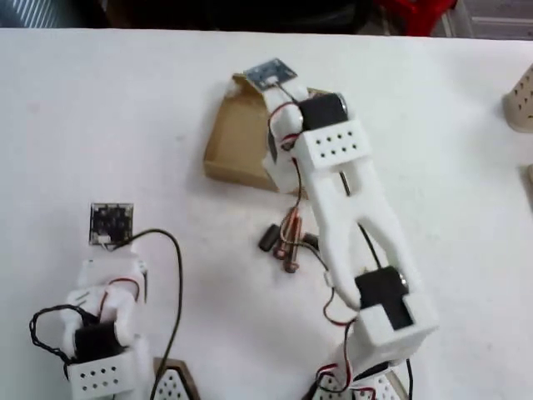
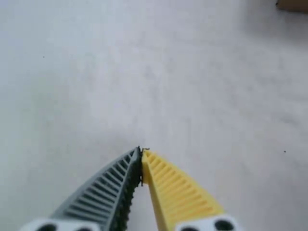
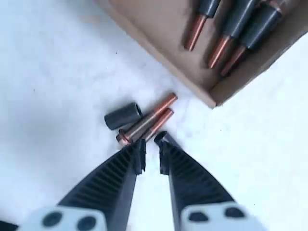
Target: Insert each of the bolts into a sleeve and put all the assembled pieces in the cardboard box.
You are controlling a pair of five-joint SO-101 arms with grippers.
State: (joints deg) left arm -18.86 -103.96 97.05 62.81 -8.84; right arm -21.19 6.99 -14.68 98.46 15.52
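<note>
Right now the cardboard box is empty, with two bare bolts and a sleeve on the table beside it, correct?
Not empty: the right wrist view shows three assembled pieces in the cardboard box. The bolts and sleeve do lie beside it.

The bolts [image 3: 146, 121] are copper, sleeves [image 3: 123, 116] black, cardboard box [image 3: 159, 29] brown, table [image 3: 53, 72] white.

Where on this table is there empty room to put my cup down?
Bare table spreads left of the cardboard box and right of the right arm. Crowded between box and that arm's base: loose bolts and sleeves lie there.
</note>
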